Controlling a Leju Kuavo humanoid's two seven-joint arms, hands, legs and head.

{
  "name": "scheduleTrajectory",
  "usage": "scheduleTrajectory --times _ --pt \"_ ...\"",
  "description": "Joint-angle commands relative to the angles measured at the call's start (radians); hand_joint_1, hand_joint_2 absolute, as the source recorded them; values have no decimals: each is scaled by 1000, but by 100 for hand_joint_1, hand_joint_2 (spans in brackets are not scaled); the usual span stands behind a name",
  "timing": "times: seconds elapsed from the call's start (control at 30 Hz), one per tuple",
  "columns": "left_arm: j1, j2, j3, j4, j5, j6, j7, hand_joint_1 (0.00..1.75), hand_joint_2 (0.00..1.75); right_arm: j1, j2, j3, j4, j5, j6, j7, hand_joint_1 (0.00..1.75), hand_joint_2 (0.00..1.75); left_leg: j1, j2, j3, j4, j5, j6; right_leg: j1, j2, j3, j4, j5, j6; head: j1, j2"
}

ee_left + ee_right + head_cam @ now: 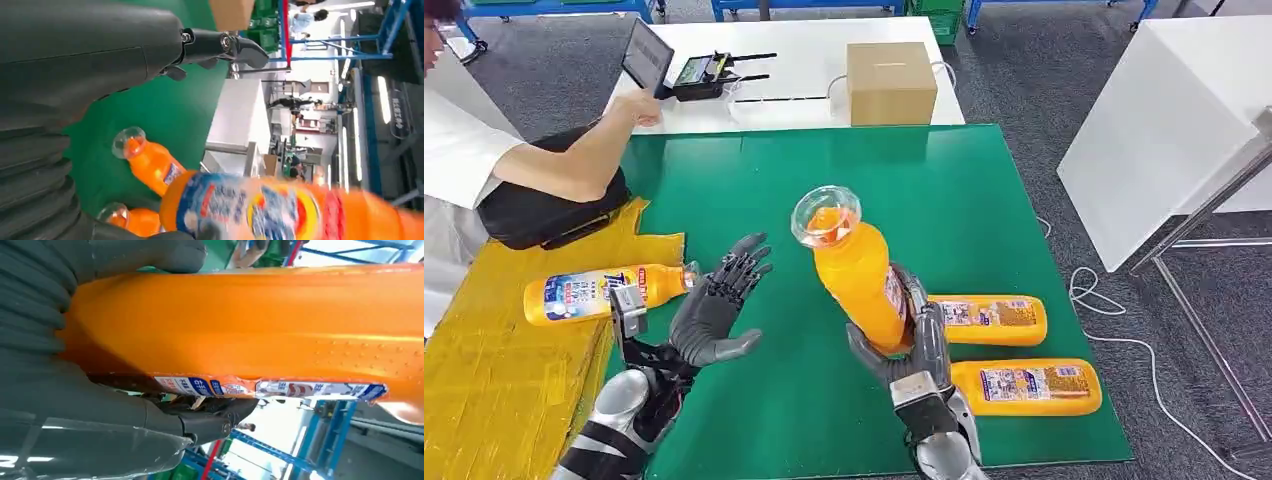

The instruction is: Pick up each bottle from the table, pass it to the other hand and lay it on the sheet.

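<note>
My right hand (916, 352) grips the full bottle (856, 270) low, above the worktop's (984, 190) middle; it looks heavy, smooth and slippery. My left hand (716, 308), released, should take its neck and shoulder end.

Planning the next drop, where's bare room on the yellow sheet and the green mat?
The yellow sheet is bare nearer the robot than the laid bottle. The green mat is bare from the cardboard box to the raised bottle. It's crowded beside the right hand, where two bottles lie.
</note>
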Motion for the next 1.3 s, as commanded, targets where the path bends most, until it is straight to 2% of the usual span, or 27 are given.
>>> scheduleTrajectory --times 0.03,0.6,1.3 --pt "-5 21 -77 -54 -8 8 0 0 175 -84 27 52 170 66 -11 22 175 175 1 1 3 -1 0 -1 1 1 3 -2 1 1 0 0" --pt "-6 22 -78 -53 -8 8 -1 0 175 -83 29 55 172 69 -15 22 175 175 1 0 2 -1 0 0 1 0 2 -1 0 0 0 0" --pt "-56 -13 -79 35 96 18 28 0 175 -186 28 351 420 329 -186 25 175 175 2 -1 3 -1 0 -1 2 -1 3 -2 0 1 0 0"
